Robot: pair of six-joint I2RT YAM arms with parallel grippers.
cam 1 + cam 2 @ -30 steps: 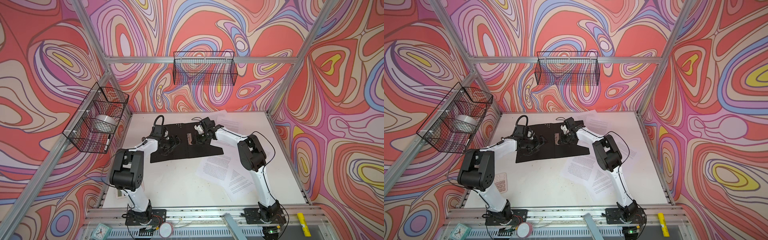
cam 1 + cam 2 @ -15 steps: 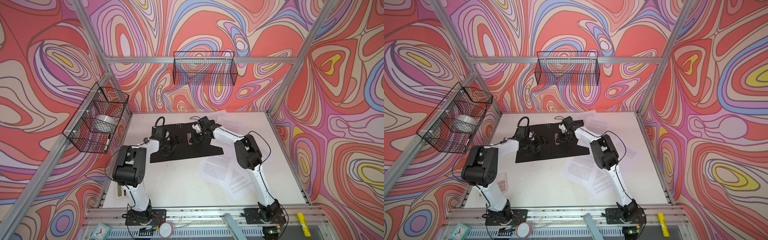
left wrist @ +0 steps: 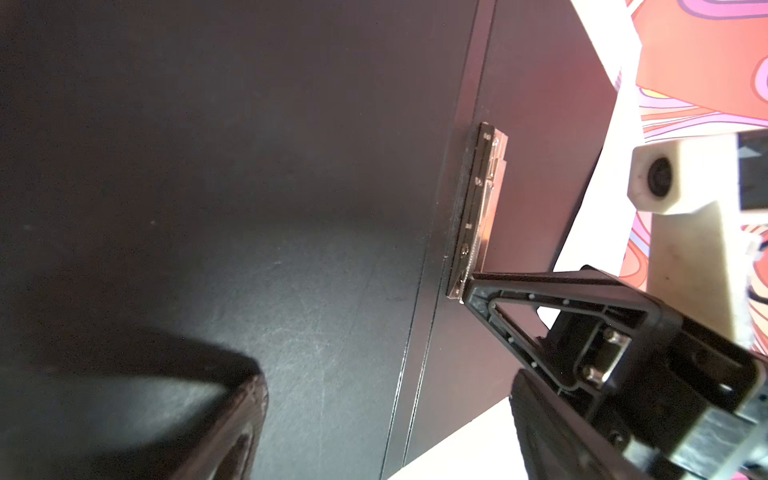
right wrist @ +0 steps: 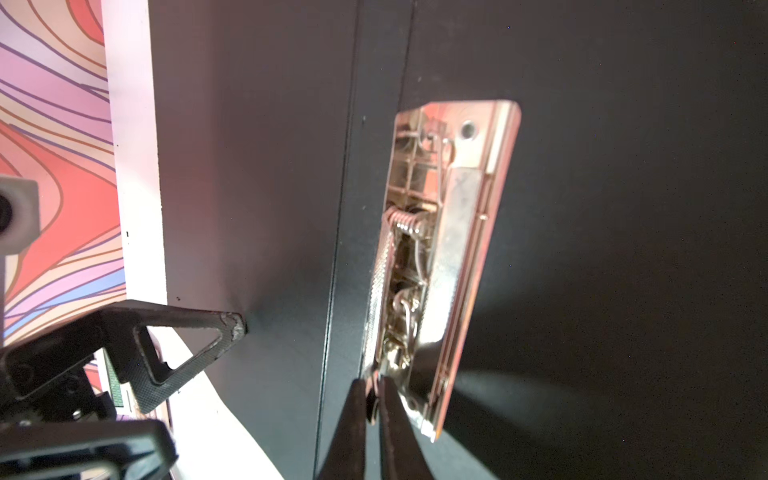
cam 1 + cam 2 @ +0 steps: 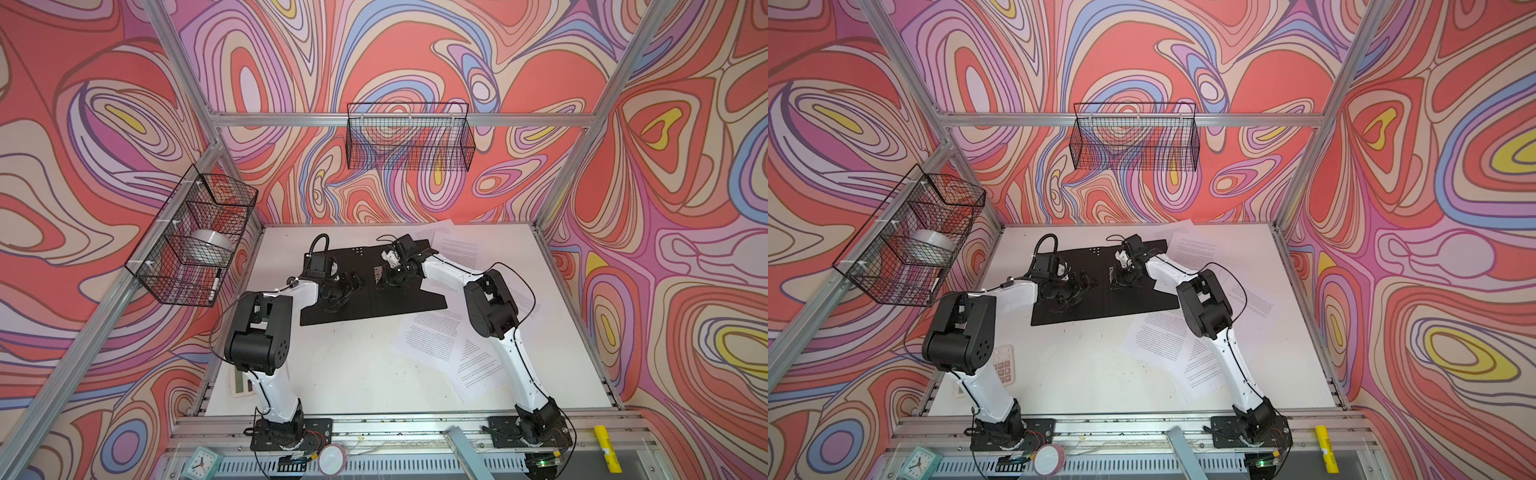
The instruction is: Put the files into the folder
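Observation:
The folder point(image 5: 395, 305) point(image 5: 1133, 305) lies open at the back of the table, black inside up, with its metal clip point(image 5: 378, 274) point(image 4: 449, 232) point(image 3: 482, 199) beside the spine. My right gripper point(image 4: 371, 380) point(image 5: 384, 279) is shut on the end of the clip's lever. My left gripper point(image 3: 388, 376) point(image 5: 353, 282) stands open, low over the folder's left half, nothing between its fingers. The files, white printed sheets point(image 5: 428, 336) point(image 5: 1158, 336), lie loose to the folder's right; more of them point(image 5: 457, 245) lie by the back wall.
A calculator point(image 5: 241, 380) lies at the table's left edge, partly under my left arm. Wire baskets hang on the back wall point(image 5: 409, 137) and on the left wall point(image 5: 195, 241). My right arm reaches over some of the sheets.
My right gripper's jaws have closed onto the clip's lever. Both arms have shifted only slightly; the left gripper stays open over the folder.

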